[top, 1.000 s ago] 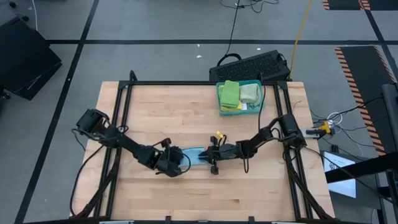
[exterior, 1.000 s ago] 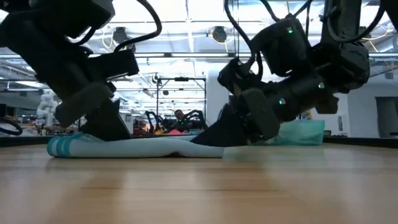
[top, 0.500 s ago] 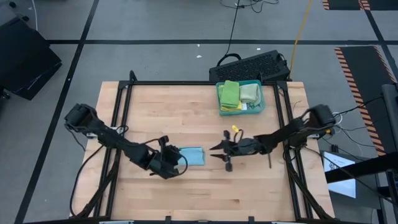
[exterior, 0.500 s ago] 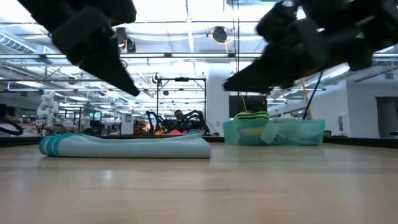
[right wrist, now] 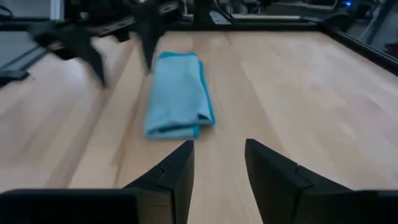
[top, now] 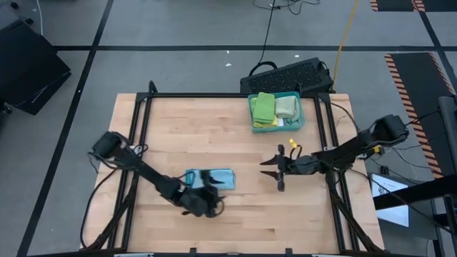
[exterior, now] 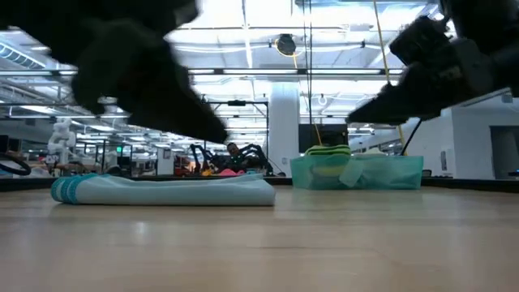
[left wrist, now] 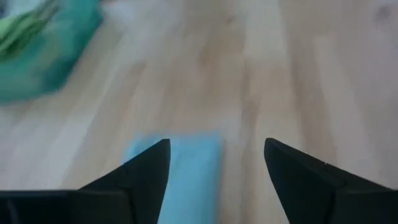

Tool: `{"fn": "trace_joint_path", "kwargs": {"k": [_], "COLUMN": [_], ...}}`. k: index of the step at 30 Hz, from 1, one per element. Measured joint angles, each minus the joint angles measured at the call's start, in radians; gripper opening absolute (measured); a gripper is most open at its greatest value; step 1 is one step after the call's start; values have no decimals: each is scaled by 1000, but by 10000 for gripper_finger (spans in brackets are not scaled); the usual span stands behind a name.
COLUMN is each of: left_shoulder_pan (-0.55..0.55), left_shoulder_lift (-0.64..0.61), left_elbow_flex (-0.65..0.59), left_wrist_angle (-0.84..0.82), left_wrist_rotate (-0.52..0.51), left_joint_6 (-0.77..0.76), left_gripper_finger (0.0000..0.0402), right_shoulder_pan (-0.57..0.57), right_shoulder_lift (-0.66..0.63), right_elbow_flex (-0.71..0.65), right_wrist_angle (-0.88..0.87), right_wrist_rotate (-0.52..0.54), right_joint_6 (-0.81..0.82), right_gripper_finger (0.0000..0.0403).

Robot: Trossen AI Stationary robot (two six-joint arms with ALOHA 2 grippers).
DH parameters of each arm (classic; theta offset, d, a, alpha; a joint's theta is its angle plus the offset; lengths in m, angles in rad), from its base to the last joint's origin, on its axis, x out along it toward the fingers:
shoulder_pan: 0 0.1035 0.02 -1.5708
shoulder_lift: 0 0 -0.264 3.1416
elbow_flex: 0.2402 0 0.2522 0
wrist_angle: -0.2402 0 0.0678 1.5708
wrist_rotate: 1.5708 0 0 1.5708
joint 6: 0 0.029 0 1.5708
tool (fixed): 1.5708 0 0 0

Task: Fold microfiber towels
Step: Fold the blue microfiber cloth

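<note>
High view: the left end effector [top: 207, 200] is seen with fingers spread, holding nothing, just beside the folded light blue towel [top: 211, 178] near the bench's [top: 214, 128] middle. The right end effector [top: 270, 168], parted and empty, hovers apart. More towels [top: 275, 108] are held in the teal tray [top: 300, 121] at the back right corner.

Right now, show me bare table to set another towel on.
Free: the wide wood left of the teal tray, and the near strip in front of the folded light blue towel. Crowded: around that towel, where the left gripper hovers, and by the right gripper.
</note>
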Motion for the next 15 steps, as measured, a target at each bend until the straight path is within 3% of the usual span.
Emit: {"fn": "trace_joint_path", "kwargs": {"k": [5,15], "left_shoulder_pan": [74,143], "left_shoulder_lift": [122,237], "left_elbow_flex": [100,268], "left_wrist_angle": [23,-243], "left_wrist_rotate": [95,130], "left_joint_6": [34,-82], "left_gripper_finger": [247,238], "right_shoulder_pan": [13,58], "right_shoulder_lift": [-63,-165], "right_elbow_flex": [-38,-94], "right_wrist_angle": [-9,-43], "right_wrist_rotate": [-5,5], "right_joint_6": [1,1], "right_gripper_finger": [137,137]}}
